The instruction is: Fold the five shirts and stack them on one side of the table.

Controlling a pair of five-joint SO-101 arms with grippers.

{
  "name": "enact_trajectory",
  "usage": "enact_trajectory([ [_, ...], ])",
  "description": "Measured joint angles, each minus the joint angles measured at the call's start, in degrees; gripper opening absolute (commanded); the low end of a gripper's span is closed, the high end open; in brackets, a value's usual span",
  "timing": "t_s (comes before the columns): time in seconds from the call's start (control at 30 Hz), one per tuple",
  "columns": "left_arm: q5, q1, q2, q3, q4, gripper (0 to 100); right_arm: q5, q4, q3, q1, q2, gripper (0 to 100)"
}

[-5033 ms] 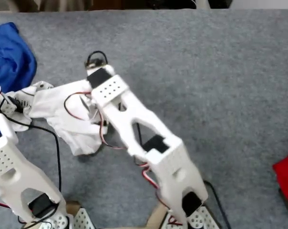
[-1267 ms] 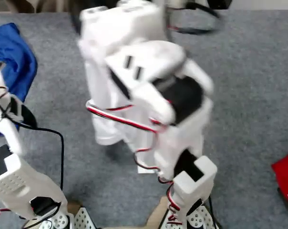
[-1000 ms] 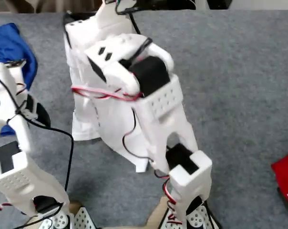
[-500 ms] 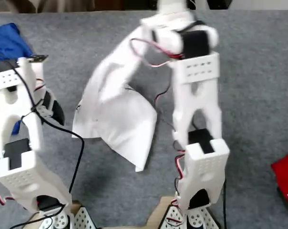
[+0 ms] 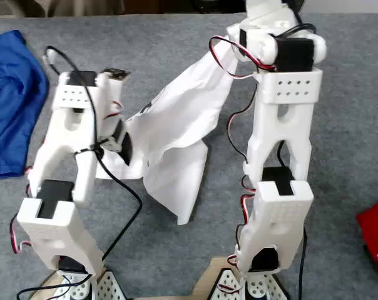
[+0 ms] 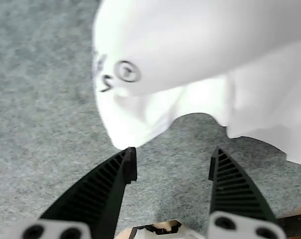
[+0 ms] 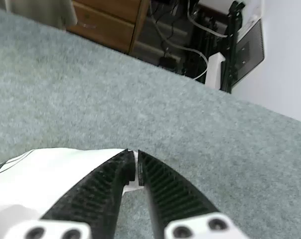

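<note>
well, my right tool (image 7: 136, 155) is pinched shut on an edge of the white shirt (image 5: 176, 131), the cloth caught between its two black ribbed fingers (image 7: 98, 186). that arm stands tall over the right half of the counter (image 5: 352, 94), with its wrist up near the far edge, so the shirt hangs from there as a long slanting drape. the cloth runs down toward the middle of the counter, and its lower part lies crumpled on the grey surface, with one pointed corner reaching toward the near edge.

my left tool (image 6: 173, 154) is open, its two black fingers spread wide and holding nothing. it hovers low over the grey surface on the left half of the counter, right beside the shirt's hanging left side. from the left wrist, a rounded fold of white cloth sits just past the fingertips, apart from them, and a small dark printed mark shows on that fold.

a blue shirt (image 5: 10, 106) lies loosely bunched at the far left corner of the counter, well apart from the white one. a red item (image 5: 377, 234) pokes in at the right edge, toward the near corner; i cannot tell what it is. beyond the far edge, the right wrist sees wooden drawers (image 7: 108, 22) and some dark cables (image 7: 190, 35).
</note>
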Motion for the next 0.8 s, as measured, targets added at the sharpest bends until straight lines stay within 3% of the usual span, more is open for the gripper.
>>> enact_trajectory([
  [0.27,1.5,6.5,0.0,5.1,1.7,24,0.4,-1.9,0.0,0.2,3.9,0.4],
  [0.6,22.2,6.9,0.0,5.6,-5.9,24,0.4,-2.3,0.0,0.1,3.9,0.4],
  [0.8,26.7,6.9,0.0,8.4,-10.4,24,0.4,-2.3,0.0,0.1,4.0,0.4],
])
